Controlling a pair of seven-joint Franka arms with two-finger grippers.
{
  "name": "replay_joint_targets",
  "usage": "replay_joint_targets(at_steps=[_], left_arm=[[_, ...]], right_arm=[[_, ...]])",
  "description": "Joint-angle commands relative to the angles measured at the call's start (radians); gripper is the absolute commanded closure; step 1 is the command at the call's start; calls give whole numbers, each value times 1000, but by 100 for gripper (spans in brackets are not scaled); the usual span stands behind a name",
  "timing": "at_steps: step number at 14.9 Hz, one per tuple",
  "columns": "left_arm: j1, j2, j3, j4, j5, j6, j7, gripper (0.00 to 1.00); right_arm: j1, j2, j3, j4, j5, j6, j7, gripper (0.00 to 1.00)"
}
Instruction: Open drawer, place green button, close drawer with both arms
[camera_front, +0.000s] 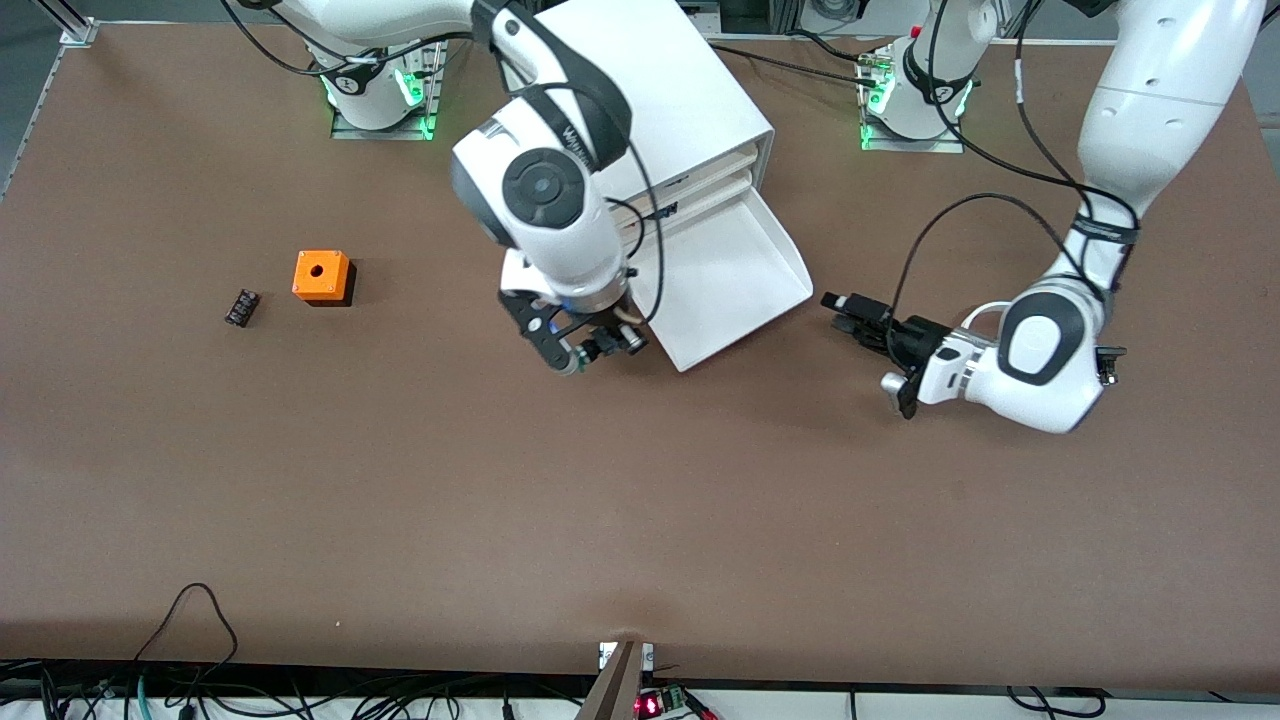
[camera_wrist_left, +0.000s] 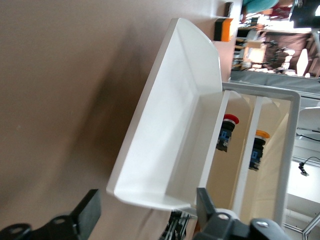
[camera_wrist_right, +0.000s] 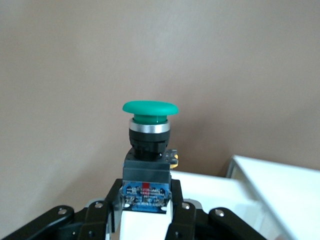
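Right hand (camera_front: 590, 352) pinches the button (camera_wrist_right: 149, 125) over brown table (camera_front: 400, 480); left hand (camera_front: 850, 312) seemingly spread.

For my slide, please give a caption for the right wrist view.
Right gripper holds the green push-button upright above the open drawer.

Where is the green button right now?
The green button is pinched in the right gripper, up in the air by the front corner of the open bottom drawer, toward the right arm's end of it.
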Motion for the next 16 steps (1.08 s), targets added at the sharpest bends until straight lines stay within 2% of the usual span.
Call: replay_joint_targets(at_steps=[1, 4, 7, 11, 16], left_arm=[[1, -36, -6, 124, 152, -106, -225, 0], [-12, -85, -20, 181, 285, -145, -425, 0], [-44, -145, -32, 187, 462, -143, -574, 0], [-81, -167, -34, 250, 690, -145, -587, 0], [-88, -147, -28, 322, 862, -122, -570, 0]], right_arm=[[76, 22, -10, 10, 11, 66, 122, 100], [140, 55, -11, 11, 7, 148, 243, 100], [191, 109, -14, 11, 2, 253, 331, 100], [223, 175, -19, 11, 2, 344, 383, 100], [234, 227, -19, 11, 4, 405, 416, 100]])
